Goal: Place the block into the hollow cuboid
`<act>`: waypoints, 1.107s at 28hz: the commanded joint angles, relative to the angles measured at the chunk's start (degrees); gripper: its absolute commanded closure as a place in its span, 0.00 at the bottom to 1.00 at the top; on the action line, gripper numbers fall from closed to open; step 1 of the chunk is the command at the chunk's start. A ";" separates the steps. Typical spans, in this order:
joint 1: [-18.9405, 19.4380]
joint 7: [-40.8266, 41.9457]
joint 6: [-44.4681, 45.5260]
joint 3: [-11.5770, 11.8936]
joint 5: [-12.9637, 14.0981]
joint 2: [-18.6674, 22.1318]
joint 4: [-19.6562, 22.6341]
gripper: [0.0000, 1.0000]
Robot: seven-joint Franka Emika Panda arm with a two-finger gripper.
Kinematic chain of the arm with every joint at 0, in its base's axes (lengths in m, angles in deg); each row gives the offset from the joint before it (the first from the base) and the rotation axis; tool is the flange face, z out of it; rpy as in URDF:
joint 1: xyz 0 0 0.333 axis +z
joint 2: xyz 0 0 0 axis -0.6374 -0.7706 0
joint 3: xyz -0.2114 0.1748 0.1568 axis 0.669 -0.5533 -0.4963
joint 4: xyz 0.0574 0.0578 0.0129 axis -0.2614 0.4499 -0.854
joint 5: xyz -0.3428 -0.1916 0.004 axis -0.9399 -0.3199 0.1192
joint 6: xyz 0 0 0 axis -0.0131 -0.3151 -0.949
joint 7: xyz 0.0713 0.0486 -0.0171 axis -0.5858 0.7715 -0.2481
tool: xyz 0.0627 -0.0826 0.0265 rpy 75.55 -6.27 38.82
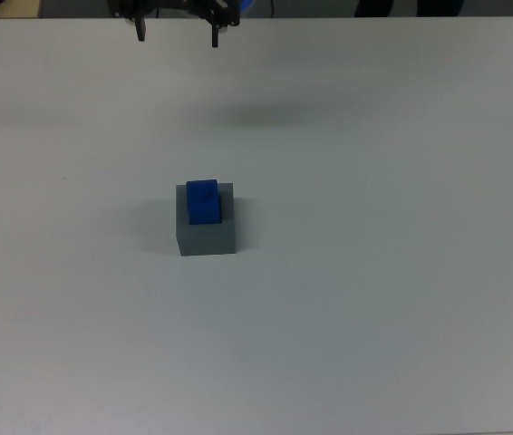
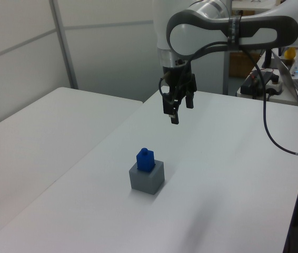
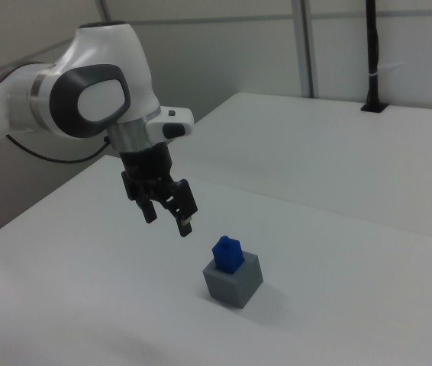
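The blue block stands upright in the recess of the grey hollow cuboid, its upper part sticking out above the rim. The same blue block and grey cuboid sit mid-table in the left view; in the right view the block rises from the cuboid. My gripper hangs open and empty, well above the table and off to the right view's left of the cuboid. It shows as the gripper in the left view and the gripper at the top view's upper edge.
The white table spreads wide around the cuboid. A second white table adjoins at the left view's left. A black cable hangs from the arm at the left view's right, near equipment beyond the table edge.
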 commanded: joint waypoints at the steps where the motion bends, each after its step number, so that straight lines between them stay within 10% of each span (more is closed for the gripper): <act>1: -0.02 1.55 -1.19 0.60 1.52 0.51 0.63 0.00; 31: -0.11 1.64 -1.28 1.40 1.52 -0.02 -0.78 0.00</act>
